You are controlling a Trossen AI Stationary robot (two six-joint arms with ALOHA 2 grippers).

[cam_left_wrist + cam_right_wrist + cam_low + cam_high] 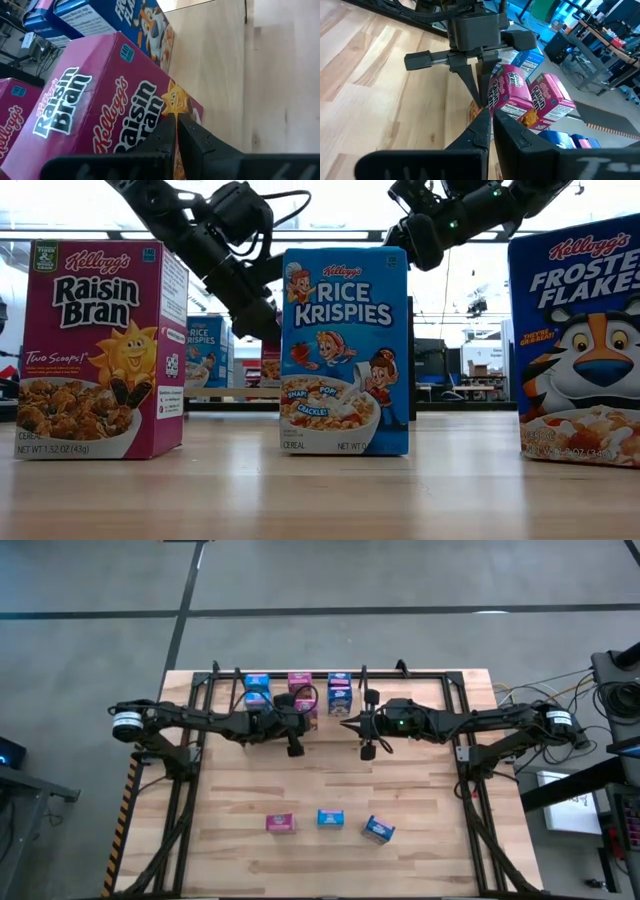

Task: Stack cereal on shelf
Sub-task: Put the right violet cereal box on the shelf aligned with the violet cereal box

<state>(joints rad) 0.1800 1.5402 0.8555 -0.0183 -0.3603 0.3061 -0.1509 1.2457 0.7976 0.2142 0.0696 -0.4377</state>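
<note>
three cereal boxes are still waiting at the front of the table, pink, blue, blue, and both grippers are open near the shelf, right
Not quite: both grippers are shut, not open. The left wrist view shows the left gripper with its fingers together, and the right wrist view shows the same for the right gripper. The rest holds: in the high view the pink box and two blue boxes wait at the front, and both grippers are near the shelf.

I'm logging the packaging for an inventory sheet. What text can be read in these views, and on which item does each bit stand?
"Kellogg's RAISIN BRAN", "Two Scoops!", "NET WT 1.52 OZ (43g)": pink box, low view.
"Kellogg's RICE KRISPIES", "SNAP! POP! CRACKLE!", "CEREAL": middle blue box.
"Kellogg's FROSTED FLAKES", cut off at the edge: right blue box.
"RICE KRISPIES": far blue box.
"Kellogg's Raisin Bran": tilted pink box, left wrist view.
Other small print: too blurred.
</note>
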